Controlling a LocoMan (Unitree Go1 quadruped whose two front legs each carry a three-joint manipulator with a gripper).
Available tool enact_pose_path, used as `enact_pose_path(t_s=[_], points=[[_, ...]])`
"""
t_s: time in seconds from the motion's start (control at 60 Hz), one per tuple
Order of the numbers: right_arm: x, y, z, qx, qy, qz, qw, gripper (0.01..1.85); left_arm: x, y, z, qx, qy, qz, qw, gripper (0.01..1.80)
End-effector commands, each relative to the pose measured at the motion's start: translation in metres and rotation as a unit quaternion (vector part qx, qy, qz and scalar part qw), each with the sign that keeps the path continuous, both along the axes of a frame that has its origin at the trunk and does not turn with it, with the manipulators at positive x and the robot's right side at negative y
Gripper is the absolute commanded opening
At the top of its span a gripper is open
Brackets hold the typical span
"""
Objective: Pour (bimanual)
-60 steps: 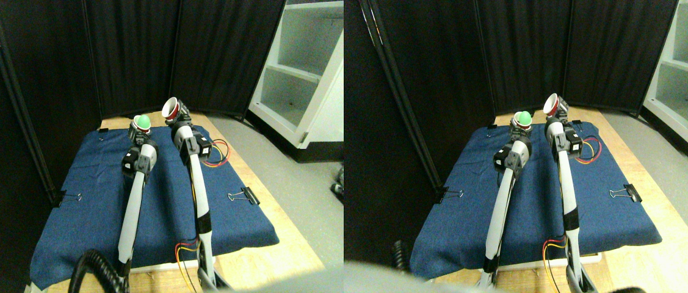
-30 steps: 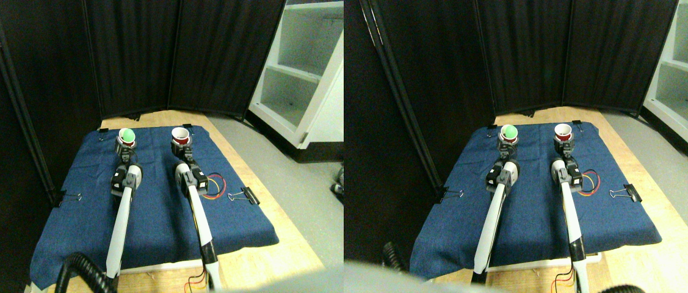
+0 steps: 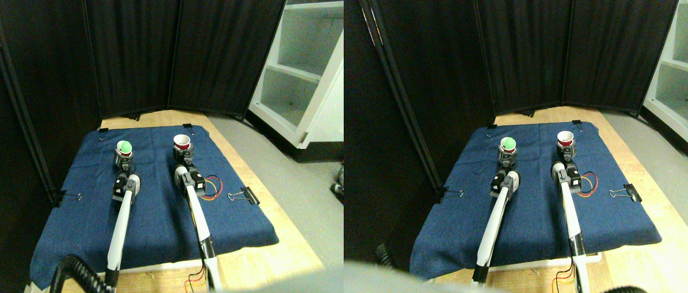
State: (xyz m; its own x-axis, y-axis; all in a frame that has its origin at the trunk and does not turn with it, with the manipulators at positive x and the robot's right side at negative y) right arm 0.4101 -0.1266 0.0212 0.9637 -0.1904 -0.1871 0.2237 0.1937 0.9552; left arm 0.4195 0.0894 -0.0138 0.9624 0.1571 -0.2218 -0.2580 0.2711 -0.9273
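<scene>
Blue cloth (image 3: 154, 201) covers most of the wooden counter (image 3: 270, 244), held at its edges by black binder clips (image 3: 245, 195). We see two small cups standing upright on the far half of the cloth, well apart from each other. On the left stands the cup with the green ball (image 3: 124, 148) — the ball sits in its mouth and fills the opening. On the right stands the red cup (image 3: 182, 143), white inside and with nothing visible in it.

Our left manipulator reaches up from the near edge, and the left gripper (image 3: 123, 161) sits at the base of the cup with the green ball, just on its near side. Our right manipulator runs parallel to it, and the right gripper (image 3: 183, 158) sits likewise at the base of the red cup. Both grippers are small and dark against the cloth; we cannot tell whether either is released, clenched or grasping its cup.

Red and yellow wires (image 3: 214, 186) loop on the cloth just right of the right manipulator. Black curtain panels (image 3: 136, 55) close off the far side and the left — a white shelf unit (image 3: 304, 67) stands at the far right on the grey floor (image 3: 313, 183).
</scene>
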Motion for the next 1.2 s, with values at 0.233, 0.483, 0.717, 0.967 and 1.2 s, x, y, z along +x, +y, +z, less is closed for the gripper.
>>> enact_pose_path(t_s=[0.233, 0.483, 0.717, 0.967, 1.2], points=[[0.010, -0.003, -0.023, 0.034, 0.003, -0.016, 0.999, 0.33, 0.013, -0.003, 0.002, 0.000, -0.018, 0.005, 1.000, 0.33], [0.013, -0.001, -0.033, 0.062, 0.006, -0.020, 0.998, 0.33, 0.017, -0.006, -0.006, -0.012, -0.017, 0.028, 0.999, 0.33], [0.013, 0.002, -0.036, 0.076, 0.009, -0.026, 0.997, 0.33, 0.016, -0.006, -0.014, -0.012, -0.018, 0.052, 0.998, 0.33], [0.013, 0.005, -0.033, 0.092, 0.006, -0.027, 0.995, 0.33, 0.015, -0.005, -0.021, -0.014, -0.014, 0.060, 0.998, 0.33], [0.013, 0.006, -0.032, 0.088, 0.006, -0.020, 0.996, 0.33, 0.010, -0.005, -0.019, 0.028, 0.012, 0.057, 0.998, 0.89]])
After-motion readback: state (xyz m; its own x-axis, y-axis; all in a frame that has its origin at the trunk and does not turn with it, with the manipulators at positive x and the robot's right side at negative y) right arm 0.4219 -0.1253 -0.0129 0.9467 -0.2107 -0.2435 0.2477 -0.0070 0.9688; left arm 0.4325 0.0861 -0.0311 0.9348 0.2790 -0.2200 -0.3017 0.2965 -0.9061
